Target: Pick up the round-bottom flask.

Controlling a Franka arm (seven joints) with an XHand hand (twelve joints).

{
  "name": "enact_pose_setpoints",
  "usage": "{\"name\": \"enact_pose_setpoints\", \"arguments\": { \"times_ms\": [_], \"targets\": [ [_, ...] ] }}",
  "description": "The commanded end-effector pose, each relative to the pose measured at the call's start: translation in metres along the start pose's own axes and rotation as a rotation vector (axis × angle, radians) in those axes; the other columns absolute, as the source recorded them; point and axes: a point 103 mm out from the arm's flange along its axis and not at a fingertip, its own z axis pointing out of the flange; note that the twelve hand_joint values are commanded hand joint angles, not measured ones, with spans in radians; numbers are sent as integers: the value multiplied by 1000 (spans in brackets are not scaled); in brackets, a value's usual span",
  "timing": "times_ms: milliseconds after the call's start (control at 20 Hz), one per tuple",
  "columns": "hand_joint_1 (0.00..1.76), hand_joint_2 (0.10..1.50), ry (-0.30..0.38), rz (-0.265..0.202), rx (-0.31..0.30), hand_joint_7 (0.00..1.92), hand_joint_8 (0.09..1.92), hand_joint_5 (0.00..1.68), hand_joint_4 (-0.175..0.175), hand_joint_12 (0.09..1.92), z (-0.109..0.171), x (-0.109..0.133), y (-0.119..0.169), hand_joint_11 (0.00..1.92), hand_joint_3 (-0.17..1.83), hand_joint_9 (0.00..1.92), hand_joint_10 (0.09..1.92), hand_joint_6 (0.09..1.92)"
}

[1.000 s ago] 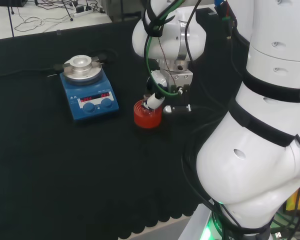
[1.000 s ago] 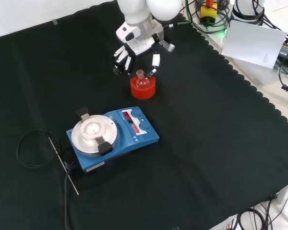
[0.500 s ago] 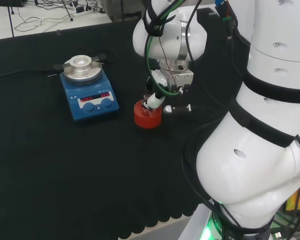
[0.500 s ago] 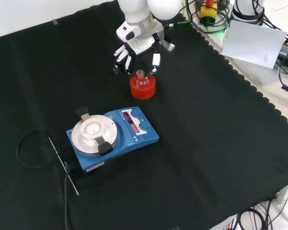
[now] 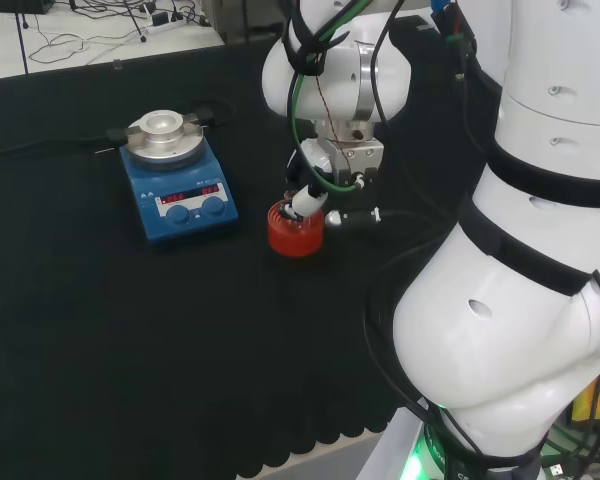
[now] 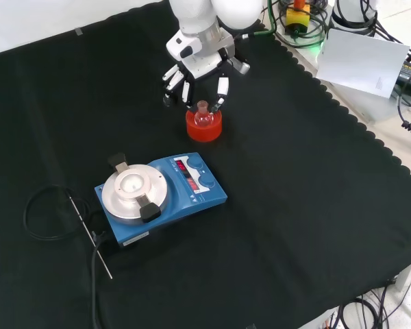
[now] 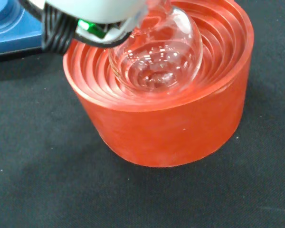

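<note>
The round-bottom flask (image 6: 203,118), clear glass with a short neck, sits upright in a red ribbed ring stand (image 6: 204,131) on the black cloth. The hand (image 6: 195,68) hangs just above and behind it in the front view. Its fingers (image 6: 177,81) lie left of the flask's neck and its thumb (image 6: 221,88) right of it, straight and apart from the glass. In the head view the hand (image 5: 307,203) reaches down over the stand (image 5: 294,234). Up close in the wrist view, the flask's bulb (image 7: 156,61) rests in the stand (image 7: 171,128), with a blurred white part of the hand (image 7: 85,9) over it.
A blue stirrer hotplate (image 6: 157,195) with a round metal top stands in front of the stand in the front view, left of it in the head view (image 5: 176,182). A thin rod and black cable (image 6: 89,236) lie beside it. The cloth's scalloped edge (image 6: 370,137) runs along the right.
The hand has closed slightly, and the flask's neck still stands between fingers and thumb. The flask's neck has tipped slightly right in the front view; the stand has not moved.
</note>
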Motion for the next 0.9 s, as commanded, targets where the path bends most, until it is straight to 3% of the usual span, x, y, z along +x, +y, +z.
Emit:
{"name": "enact_pose_setpoints", "arguments": {
  "times_ms": [50, 500, 900],
  "targets": [
    [1122, 662, -12, 20, 14, 314, 723, 1209, 130, 1370, -9, 2, 0, 238, 696, 559, 673, 802],
    [1116, 636, -17, 29, 63, 358, 729, 1201, 173, 1362, -65, 21, -1, 265, 752, 576, 663, 843],
    [1114, 638, -70, 31, 72, 352, 728, 1196, 175, 1363, -90, 32, -6, 266, 753, 569, 660, 850]
  ]
}}
